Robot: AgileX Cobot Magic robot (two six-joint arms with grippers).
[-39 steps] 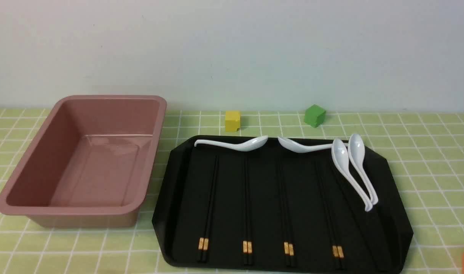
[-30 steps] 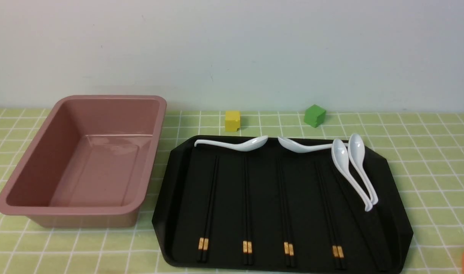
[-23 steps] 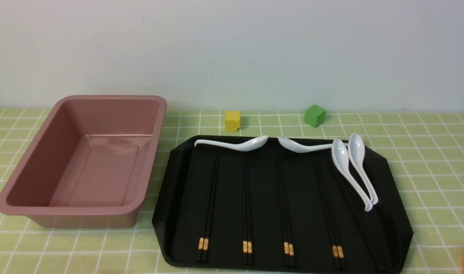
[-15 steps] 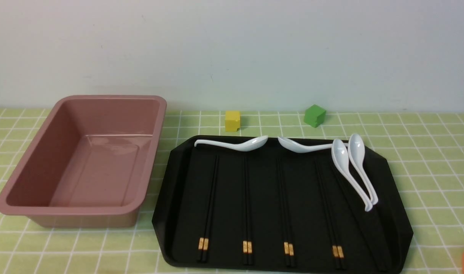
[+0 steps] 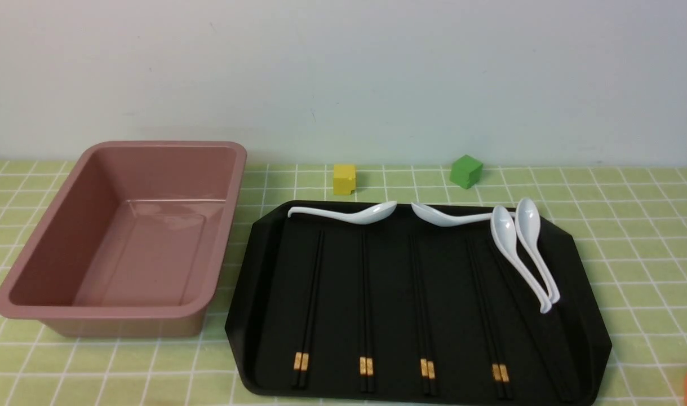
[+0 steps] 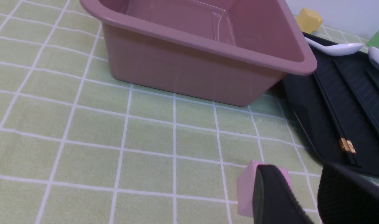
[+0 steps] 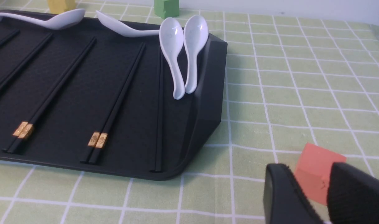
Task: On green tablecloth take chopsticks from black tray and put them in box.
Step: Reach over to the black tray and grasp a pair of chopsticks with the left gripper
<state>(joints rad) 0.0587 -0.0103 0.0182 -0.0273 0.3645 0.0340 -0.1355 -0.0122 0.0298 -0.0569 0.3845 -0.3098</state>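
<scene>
A plain wall point(image 5: 343, 73) spans the whole far side, pale off-white with a faint bluish-grey cast and a few tiny specks. Its lower edge runs straight and level from left to right. Light falls softly and evenly across it.

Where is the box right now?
In the front view the box sits on the tablecloth on the robot's left, close beside the tray's left edge; nothing lies in it.

I could read no text, label, brand or number anywhere; the gold bands point(image 7: 98, 140) on the chopsticks point(image 7: 117, 102) bore marks too small to read.
</scene>
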